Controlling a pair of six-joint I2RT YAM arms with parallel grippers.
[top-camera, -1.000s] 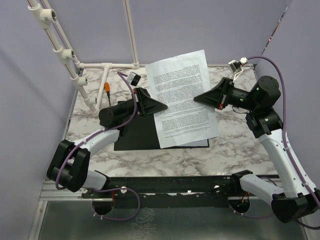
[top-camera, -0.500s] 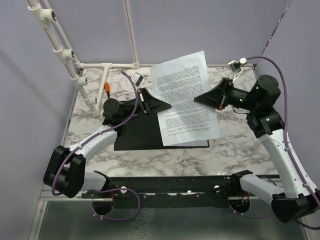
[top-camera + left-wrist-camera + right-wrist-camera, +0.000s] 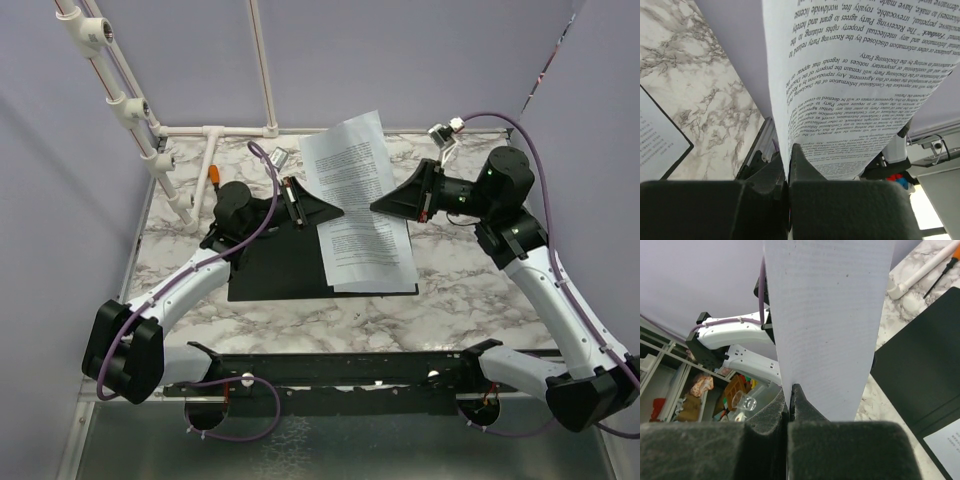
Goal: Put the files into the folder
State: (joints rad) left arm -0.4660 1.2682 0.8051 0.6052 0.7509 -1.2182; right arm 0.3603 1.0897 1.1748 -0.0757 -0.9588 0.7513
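Observation:
One of the files, a white printed sheet [image 3: 352, 165], hangs in the air between both grippers, bowed and tilted up above the open folder [image 3: 270, 265]. The folder lies flat on the table with its black inside up. My left gripper [image 3: 338, 212] is shut on the sheet's left edge, seen in the left wrist view [image 3: 788, 150] with the sheet [image 3: 850, 75] rising from it. My right gripper [image 3: 374, 207] is shut on the right edge, seen in the right wrist view [image 3: 791, 387] under the sheet [image 3: 830, 315]. Another sheet [image 3: 946, 445] lies on the folder's [image 3: 920, 365] right half.
A white pipe frame [image 3: 215, 131] stands along the back left of the marble table [image 3: 470, 290]. An orange-handled screwdriver [image 3: 214, 173] lies next to it. Purple walls enclose the back and sides.
My right gripper has moved left toward the left one, and the left gripper has come down. The held sheet has bowed and looks narrower from above.

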